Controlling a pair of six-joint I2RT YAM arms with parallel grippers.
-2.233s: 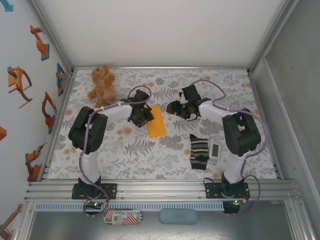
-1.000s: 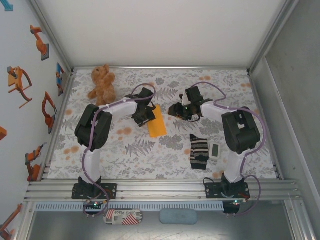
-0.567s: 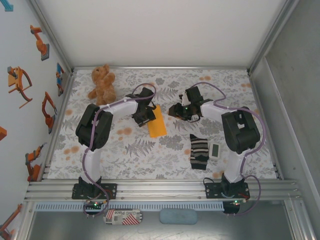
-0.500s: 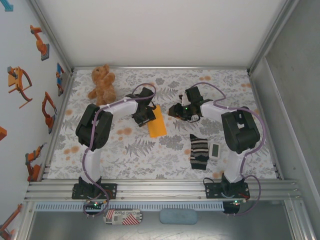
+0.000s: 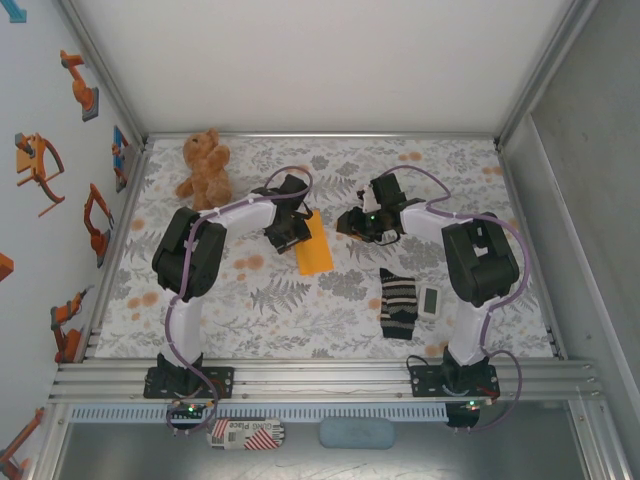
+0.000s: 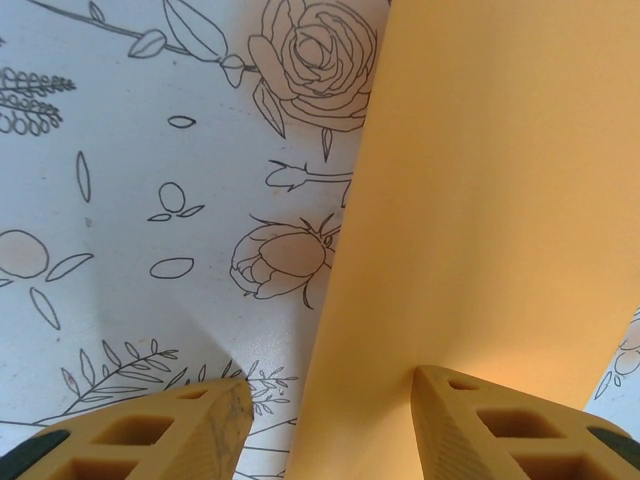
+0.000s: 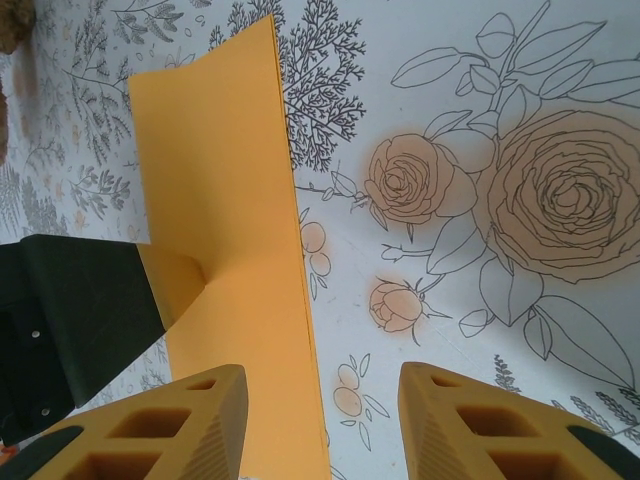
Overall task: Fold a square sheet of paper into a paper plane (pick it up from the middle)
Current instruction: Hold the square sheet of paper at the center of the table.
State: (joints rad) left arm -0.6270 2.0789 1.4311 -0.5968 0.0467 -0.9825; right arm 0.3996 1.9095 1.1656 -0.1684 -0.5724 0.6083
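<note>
Paper sheet [image 5: 315, 245]: left end effector [image 6: 325, 400] half-open astride edge; right end effector [image 7: 320, 385] half-open, empty.

word "Place" read on a red-and-white striped label [image 5: 246, 433] lying below the front rail [image 5: 320, 378], smaller letters beside it too small to be read, no other text legible

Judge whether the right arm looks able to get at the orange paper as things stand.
Probably yes: the right gripper, jaws open, hangs just beside the orange paper with nothing between them. The left gripper sits at the paper's opposite long edge, leaving this side free.
</note>
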